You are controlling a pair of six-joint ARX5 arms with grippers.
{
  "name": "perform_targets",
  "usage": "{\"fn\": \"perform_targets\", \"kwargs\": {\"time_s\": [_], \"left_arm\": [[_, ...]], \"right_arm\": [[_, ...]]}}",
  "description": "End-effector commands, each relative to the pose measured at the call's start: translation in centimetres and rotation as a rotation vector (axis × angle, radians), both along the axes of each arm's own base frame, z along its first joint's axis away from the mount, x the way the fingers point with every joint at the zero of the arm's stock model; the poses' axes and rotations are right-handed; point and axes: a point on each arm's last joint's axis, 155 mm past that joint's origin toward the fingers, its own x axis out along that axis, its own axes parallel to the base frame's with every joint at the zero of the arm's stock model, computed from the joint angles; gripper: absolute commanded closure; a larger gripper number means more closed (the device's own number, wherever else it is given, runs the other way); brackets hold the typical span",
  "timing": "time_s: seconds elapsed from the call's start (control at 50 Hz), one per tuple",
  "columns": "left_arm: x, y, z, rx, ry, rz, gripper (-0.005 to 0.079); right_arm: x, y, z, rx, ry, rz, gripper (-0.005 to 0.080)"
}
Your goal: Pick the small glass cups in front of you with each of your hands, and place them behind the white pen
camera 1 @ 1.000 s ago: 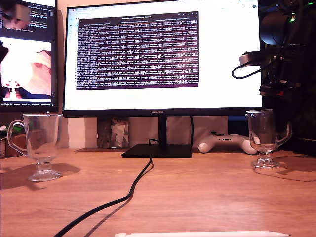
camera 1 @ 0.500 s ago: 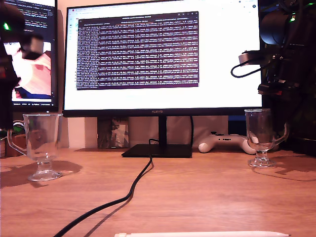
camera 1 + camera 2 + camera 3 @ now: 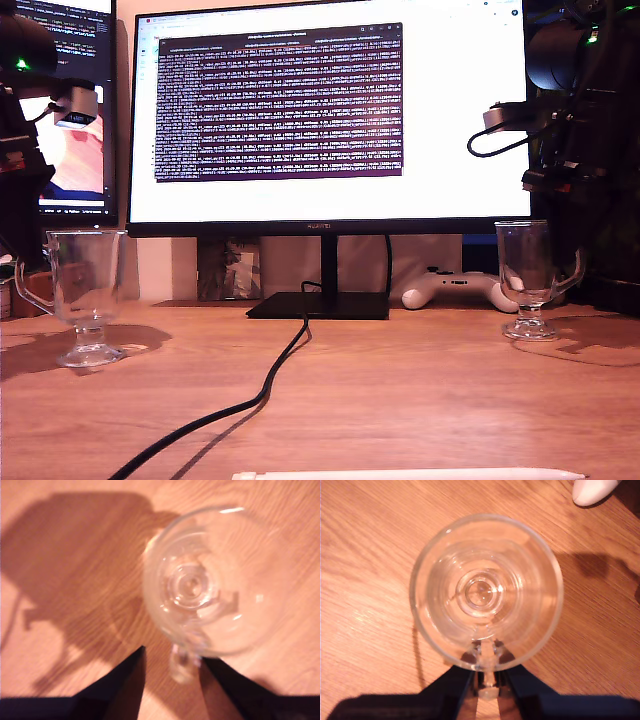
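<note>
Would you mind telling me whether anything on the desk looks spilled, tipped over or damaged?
Nothing stands out. Both glass cups stand upright and empty on their feet, with no liquid on the desk. The white pen lies flat at the near edge.

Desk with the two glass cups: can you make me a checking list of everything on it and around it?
Surface: wooden desk, with shadows beside both cups.
Job's things: first glass cup upright at the exterior view's left; second glass cup upright at its right; white pen nearest the camera.
Clutter: white game controller.
Grippers: my first gripper, jaws open astride the first cup's handle; my second gripper, jaws shut on the second cup's handle.
Cables: black cable across the desk.
Surroundings: lit monitors.
</note>
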Motion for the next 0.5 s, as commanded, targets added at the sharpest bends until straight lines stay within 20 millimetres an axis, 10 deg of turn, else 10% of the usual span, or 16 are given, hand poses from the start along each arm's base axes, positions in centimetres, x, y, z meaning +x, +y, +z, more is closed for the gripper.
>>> {"fn": "perform_targets", "kwargs": {"time_s": [0.0, 0.28, 0.48], "left_arm": [[0.3, -0.2, -0.3, -0.010, -0.002, -0.007, 0.0487], [0.2, -1.2, 0.0, -0.066, 0.001, -0.019, 0.0770], [0.1, -1.5, 0.1, -0.080, 0.004, -0.023, 0.0766]], "right_arm": [[0.5, 0.4, 0.6, 0.012, -0.024, 0.005, 0.0765], [0.5, 0.4, 0.6, 0.012, -0.023, 0.004, 0.0765], [0.3, 0.4, 0.6, 0.025, -0.015, -0.026, 0.0765]]}}
